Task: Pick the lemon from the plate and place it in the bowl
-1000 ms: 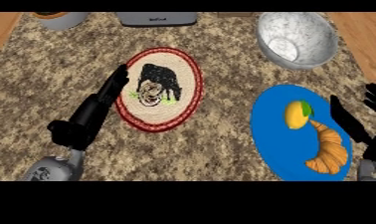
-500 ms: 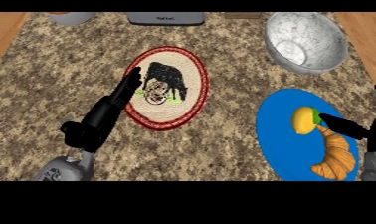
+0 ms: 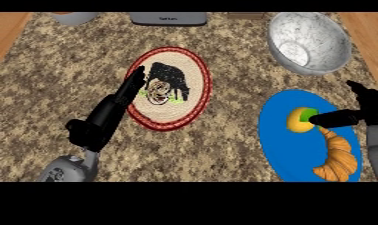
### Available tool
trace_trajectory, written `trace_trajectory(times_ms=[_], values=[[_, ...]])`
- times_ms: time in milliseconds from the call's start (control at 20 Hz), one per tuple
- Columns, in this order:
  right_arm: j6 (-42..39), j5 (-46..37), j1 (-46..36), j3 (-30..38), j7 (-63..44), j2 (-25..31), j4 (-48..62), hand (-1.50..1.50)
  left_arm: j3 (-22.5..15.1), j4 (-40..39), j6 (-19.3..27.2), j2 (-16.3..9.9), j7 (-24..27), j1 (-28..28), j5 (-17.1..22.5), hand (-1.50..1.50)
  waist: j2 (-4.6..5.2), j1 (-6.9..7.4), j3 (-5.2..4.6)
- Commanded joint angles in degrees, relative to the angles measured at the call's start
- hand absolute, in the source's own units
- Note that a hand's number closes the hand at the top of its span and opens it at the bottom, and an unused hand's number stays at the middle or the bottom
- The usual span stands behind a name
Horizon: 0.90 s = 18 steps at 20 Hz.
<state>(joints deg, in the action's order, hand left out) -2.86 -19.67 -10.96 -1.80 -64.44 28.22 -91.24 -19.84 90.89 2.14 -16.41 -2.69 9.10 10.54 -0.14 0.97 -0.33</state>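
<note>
the small yellow-green lemon (image 3: 301,119) lies on the upper part of the round blue plate (image 3: 284,141), just above a golden croissant (image 3: 336,161), with the grey speckled bowl (image 3: 308,42) well apart beyond the plate. the black right hand (image 3: 356,115) is spread, one straight finger touching the lemon's right side. the black left hand (image 3: 111,112) rests with straight fingers over the edge of a round woven mat with a red rim (image 3: 170,86).

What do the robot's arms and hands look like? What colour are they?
The left robot hand is black, with long thin fingers and a thumb, like a glove. It sits on a black forearm that joins a rounded grey part. The right robot hand is black too, with the same slim fingers. No cables show on either.
</note>
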Motion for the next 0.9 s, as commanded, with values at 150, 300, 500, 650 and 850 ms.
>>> trace_trajectory(times_ms=[150, 300, 500, 650, 850], values=[[-9.6, 8.8, -10.1, -0.4, -19.6, -1.1, 2.2, -1.5, 0.0, -0.3, -0.4, 0.6, -0.1, 0.1, -0.5, 0.0, 0.16, -0.01, 0.19], [-8.8, 9.0, -9.2, -1.2, -19.2, -1.2, 4.1, -1.5, 1.2, 0.2, -1.8, -1.0, 2.1, -2.4, -0.1, 0.0, 0.06, -0.19, 0.22], [-9.5, 9.2, -11.9, -2.3, -20.7, -0.9, 4.9, -1.5, 1.4, -1.1, -0.6, 0.7, 0.2, 0.4, -1.2, 0.0, 0.03, -0.75, 0.24], [-8.6, 7.8, -12.2, -3.2, -20.8, -0.4, 4.7, -1.5, 1.1, -1.1, -0.5, 1.4, 1.0, -1.2, -1.4, 0.0, 0.0, -0.76, 0.22], [-5.7, 2.7, -13.8, -6.2, -20.8, -2.8, 6.3, -1.5, 1.2, -2.3, -1.3, 1.9, 1.0, -0.2, -1.9, 0.0, 0.07, -0.84, 0.24]])
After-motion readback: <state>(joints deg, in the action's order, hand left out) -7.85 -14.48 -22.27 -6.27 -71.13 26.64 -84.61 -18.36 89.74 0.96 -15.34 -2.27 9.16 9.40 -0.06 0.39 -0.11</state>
